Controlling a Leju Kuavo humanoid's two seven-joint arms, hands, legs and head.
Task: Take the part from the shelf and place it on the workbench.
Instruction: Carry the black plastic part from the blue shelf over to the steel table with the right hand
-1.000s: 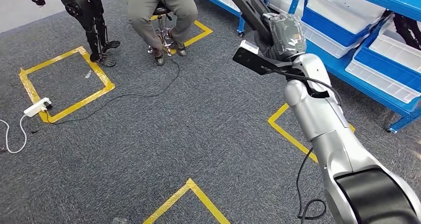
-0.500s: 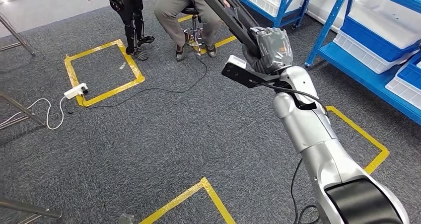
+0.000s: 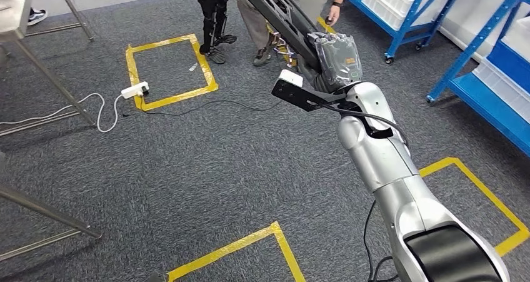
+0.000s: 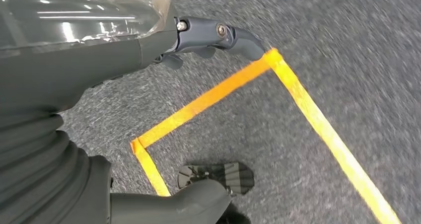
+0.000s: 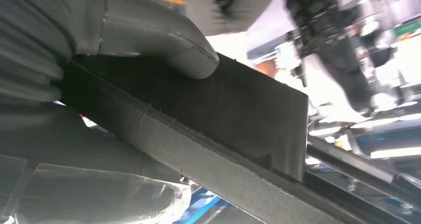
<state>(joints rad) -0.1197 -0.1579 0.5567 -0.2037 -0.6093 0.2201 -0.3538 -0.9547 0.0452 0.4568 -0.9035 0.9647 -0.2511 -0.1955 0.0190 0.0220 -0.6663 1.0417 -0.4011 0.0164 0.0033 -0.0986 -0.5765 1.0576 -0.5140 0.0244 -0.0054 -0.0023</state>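
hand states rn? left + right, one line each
Left hand: holds nothing, open.
Right hand: closed on the long black part, thumb pressed on it in the right wrist view.

The right arm (image 3: 381, 163) is a chain of rounded, glossy silver shells with a matte black segment nearest the body. A thin black cable (image 3: 373, 235) hangs in a loop beside it, and another runs over the wrist. The right robot hand (image 3: 334, 60) is dark grey, wrapped in clear crinkled plastic. The left robot hand (image 4: 99, 50) shows a grey ribbed cover, a thick grey thumb and small silver screws at a finger.
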